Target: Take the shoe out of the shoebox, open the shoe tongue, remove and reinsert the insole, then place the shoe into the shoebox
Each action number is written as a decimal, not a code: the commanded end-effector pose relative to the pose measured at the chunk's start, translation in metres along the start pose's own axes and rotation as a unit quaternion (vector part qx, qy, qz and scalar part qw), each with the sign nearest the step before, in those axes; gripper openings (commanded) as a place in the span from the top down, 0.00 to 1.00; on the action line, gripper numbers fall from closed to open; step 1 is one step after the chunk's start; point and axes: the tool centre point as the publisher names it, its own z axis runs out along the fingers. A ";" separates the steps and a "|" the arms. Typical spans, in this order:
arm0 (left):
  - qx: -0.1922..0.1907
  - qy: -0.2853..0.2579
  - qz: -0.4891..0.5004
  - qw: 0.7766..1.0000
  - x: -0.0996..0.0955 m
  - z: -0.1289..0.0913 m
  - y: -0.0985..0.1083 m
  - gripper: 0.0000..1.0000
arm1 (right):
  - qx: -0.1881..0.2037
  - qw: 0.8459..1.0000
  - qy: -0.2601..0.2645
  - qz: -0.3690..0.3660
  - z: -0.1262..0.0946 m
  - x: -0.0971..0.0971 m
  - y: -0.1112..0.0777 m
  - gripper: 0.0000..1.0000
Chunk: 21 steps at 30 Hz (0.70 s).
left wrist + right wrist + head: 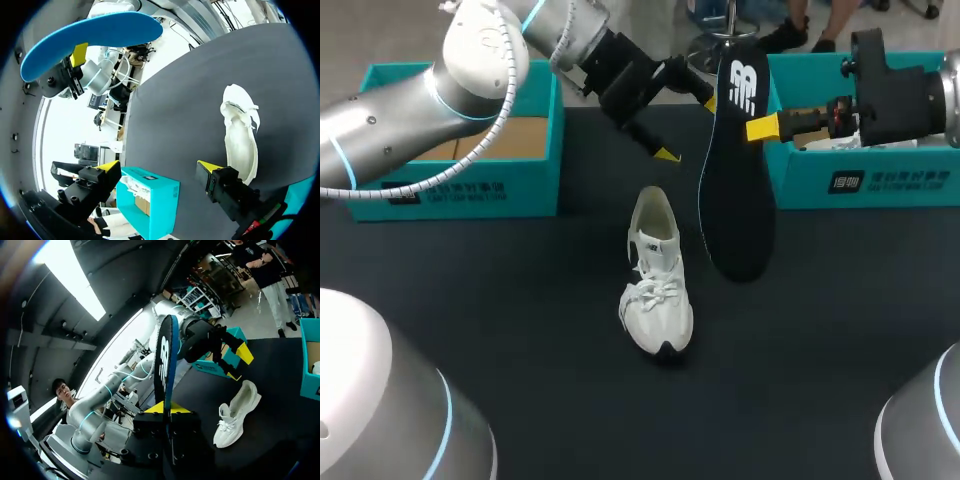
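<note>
A white sneaker (658, 285) lies on the black table, toe toward the front edge, laces loose. My right gripper (760, 128) is shut on a dark insole (735, 190), which hangs upright in the air to the right of the shoe. In the right wrist view the insole (164, 360) stands edge-on between the gripper's (165, 409) yellow tips, with the shoe (237, 412) beyond. My left gripper (687, 128) hangs open and empty behind the shoe, close to the insole's left edge. From the left wrist view, the gripper (157, 167) is wide open, the shoe (240, 137) is beside one finger and the insole's blue underside (90, 32) is close by.
Two teal shoeboxes stand along the back edge: one at the left (470, 185) with a bare cardboard floor, one at the right (865, 180) with white paper in it, under my right arm. The right box (150, 197) appears between the left gripper's fingers.
</note>
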 end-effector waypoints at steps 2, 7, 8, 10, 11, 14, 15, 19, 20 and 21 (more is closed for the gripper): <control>-0.014 -0.051 0.010 0.999 0.006 -0.007 -0.009 0.00 | -0.007 0.999 0.030 0.026 -0.006 -0.022 0.016 1.00; -0.025 -0.089 0.021 0.996 0.002 -0.014 -0.014 0.00 | -0.001 0.997 0.044 0.070 -0.008 -0.038 0.026 1.00; -0.028 -0.093 0.025 0.995 0.001 -0.014 -0.014 0.00 | 0.000 0.996 0.041 0.082 -0.009 -0.042 0.028 1.00; -0.037 -0.112 0.031 0.993 -0.001 -0.016 -0.017 0.00 | 0.007 0.994 0.033 0.107 -0.011 -0.050 0.033 1.00; -0.048 -0.119 0.035 0.991 -0.002 -0.016 -0.018 0.00 | 0.008 0.992 0.031 0.119 -0.012 -0.054 0.035 1.00; -0.069 -0.150 0.045 0.985 -0.006 -0.018 -0.022 0.00 | 0.016 0.988 0.027 0.154 -0.015 -0.068 0.041 1.00; -0.080 -0.158 0.050 0.983 -0.008 -0.018 -0.024 0.00 | 0.020 0.986 0.023 0.164 -0.015 -0.073 0.043 1.00; -0.098 -0.181 0.061 0.977 -0.012 -0.017 -0.030 0.00 | 0.009 0.981 0.007 0.195 -0.023 -0.089 0.048 1.00; -0.102 -0.188 0.060 0.975 -0.013 -0.017 -0.031 0.00 | 0.004 0.980 0.002 0.201 -0.025 -0.091 0.049 1.00; -0.102 -0.191 0.061 0.974 -0.013 -0.017 -0.031 0.00 | -0.005 0.978 -0.001 0.206 -0.027 -0.093 0.051 1.00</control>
